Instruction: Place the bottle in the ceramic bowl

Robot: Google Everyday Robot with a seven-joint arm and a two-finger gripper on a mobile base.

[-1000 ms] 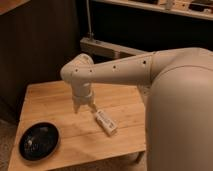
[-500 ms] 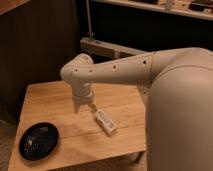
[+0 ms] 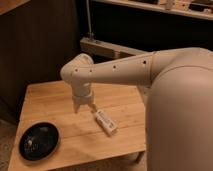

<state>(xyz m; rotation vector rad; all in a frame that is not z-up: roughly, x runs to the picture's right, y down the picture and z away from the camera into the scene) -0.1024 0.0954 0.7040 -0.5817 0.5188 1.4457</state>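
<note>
Step in hand: the approach to the pick, not yet the carry. The bottle (image 3: 105,122) lies flat on the desk (image 3: 47,102), right of centre and toward the front edge, well apart from the ceramic bowl (image 3: 47,145), which sits at the front-left corner.

The gripper (image 3: 85,107) hangs wrist-down just beside the bottle's far end, on its left side. Released or clenched: released. It does not appear to carry anything.

Bottle's long axis runs diagonally, from far-left by the gripper to near-right toward the front edge. Which end bears the cap: unclear.

Next move, by my reading: shift right and forward over the bottle's middle, turn square across that diagonal, descend, take hold.
</note>
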